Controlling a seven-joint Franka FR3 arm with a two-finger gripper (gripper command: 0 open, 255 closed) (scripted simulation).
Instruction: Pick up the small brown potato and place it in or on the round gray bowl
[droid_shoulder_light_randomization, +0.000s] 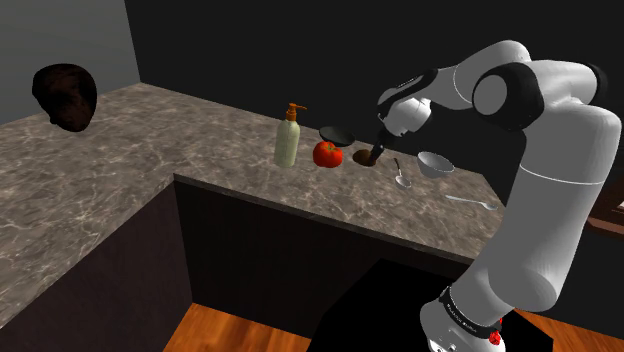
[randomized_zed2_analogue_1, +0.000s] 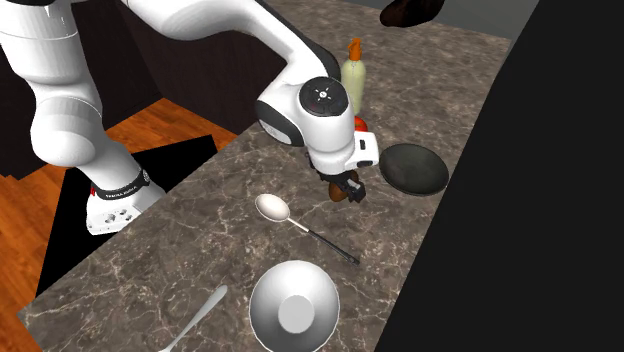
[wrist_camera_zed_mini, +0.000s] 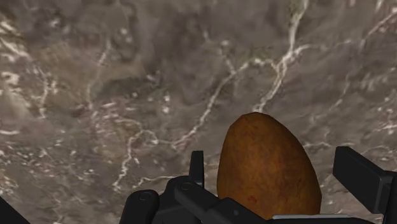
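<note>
Evidently the arm is down low over the marbled counter (randomized_zed2_analogue_1: 180, 260) for one reason: the gripper (randomized_zed2_analogue_1: 347, 187) hangs right over the small brown potato (wrist_camera_zed_mini: 267, 167), which lies on the stone between the dark shallow dish (randomized_zed2_analogue_1: 414, 168) and the spoon (randomized_zed2_analogue_1: 275, 208). Seen from the wrist, the claw is wide. Its black fingers (wrist_camera_zed_mini: 359, 175) stand either side of the potato with a sliver of counter showing on each flank, so nothing is gripped yet. I'd say it straddles the potato that way so a plain squeeze will catch it across its narrow middle. The pale grey bowl (randomized_zed2_analogue_1: 294, 307) sits well apart, beyond the spoon toward the stand's end of the counter, mouth up, with a fork (randomized_zed2_analogue_1: 200, 310) near it. The tomato (droid_shoulder_light_randomization: 327, 154) and soap bottle (droid_shoulder_light_randomization: 288, 140) stand on the other side of the potato, away from the likely carrying path. Closing and lifting look like the next moves, to my eye.
</note>
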